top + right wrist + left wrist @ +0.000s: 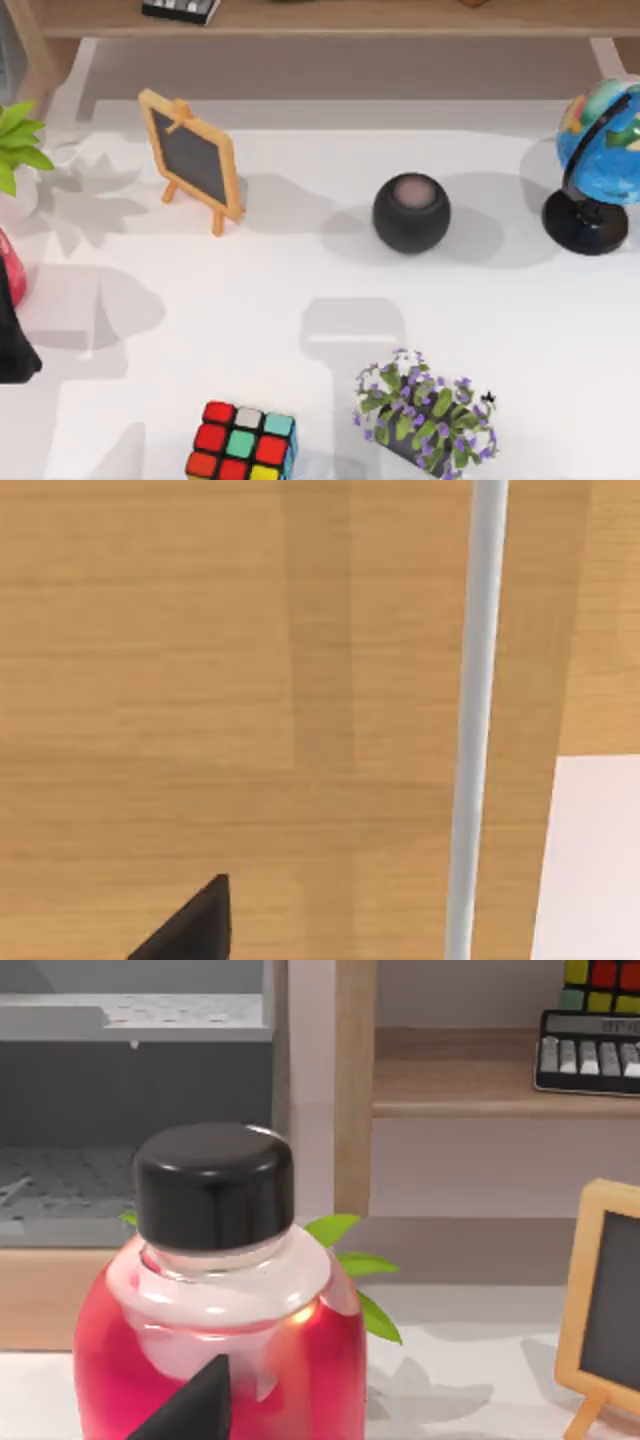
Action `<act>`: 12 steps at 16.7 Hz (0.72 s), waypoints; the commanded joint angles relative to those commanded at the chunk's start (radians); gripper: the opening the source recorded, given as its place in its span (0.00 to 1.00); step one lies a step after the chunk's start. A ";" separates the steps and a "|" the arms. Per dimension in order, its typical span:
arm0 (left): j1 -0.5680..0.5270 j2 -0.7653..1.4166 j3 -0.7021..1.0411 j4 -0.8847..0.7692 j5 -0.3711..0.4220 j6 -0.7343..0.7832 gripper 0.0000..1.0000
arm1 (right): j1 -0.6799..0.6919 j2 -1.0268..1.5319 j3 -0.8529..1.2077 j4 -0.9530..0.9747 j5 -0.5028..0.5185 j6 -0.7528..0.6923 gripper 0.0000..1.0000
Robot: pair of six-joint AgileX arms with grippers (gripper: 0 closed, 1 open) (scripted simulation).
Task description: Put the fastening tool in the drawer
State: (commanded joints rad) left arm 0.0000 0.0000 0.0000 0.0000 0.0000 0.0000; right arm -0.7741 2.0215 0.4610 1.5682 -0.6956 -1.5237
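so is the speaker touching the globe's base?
Apart. In the top view the dark round speaker sits mid-table and the globe stands at the right edge, its black base separated from the speaker by a strip of bare white table.

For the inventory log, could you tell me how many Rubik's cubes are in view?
2: one Rubik's cube at the table's front edge, left of the flowers; another cube on the shelf above the keyboard.
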 joint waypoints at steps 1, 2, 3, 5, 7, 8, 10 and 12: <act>0.000 0.000 0.000 0.000 0.000 0.000 1.00 | 0.015 0.008 -0.016 0.027 -0.011 -0.017 1.00; 0.000 0.000 0.000 0.000 0.000 0.000 1.00 | 0.024 0.013 -0.024 0.041 -0.017 -0.025 1.00; 0.000 0.000 0.000 0.000 0.000 0.000 1.00 | 0.027 0.014 -0.027 0.046 -0.019 -0.028 1.00; 0.000 0.000 0.000 0.000 0.000 0.000 1.00 | 0.027 0.014 -0.027 0.046 -0.019 -0.028 1.00; 0.000 0.000 0.000 0.000 0.000 0.000 1.00 | 0.022 0.011 -0.024 0.044 -0.017 -0.027 1.00; 0.000 0.000 0.000 0.000 0.000 0.000 1.00 | 0.026 0.013 -0.021 0.041 -0.016 -0.027 1.00; 0.000 0.000 0.000 0.000 0.000 0.000 1.00 | 0.048 0.023 0.005 0.023 0.003 -0.028 1.00; 0.000 0.000 0.000 0.000 0.000 0.000 1.00 | 0.074 0.035 0.038 0.000 0.029 -0.029 1.00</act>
State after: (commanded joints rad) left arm 0.0000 0.0000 0.0000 0.0000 0.0000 0.0000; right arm -0.6997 2.0560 0.4991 1.5683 -0.6663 -1.5527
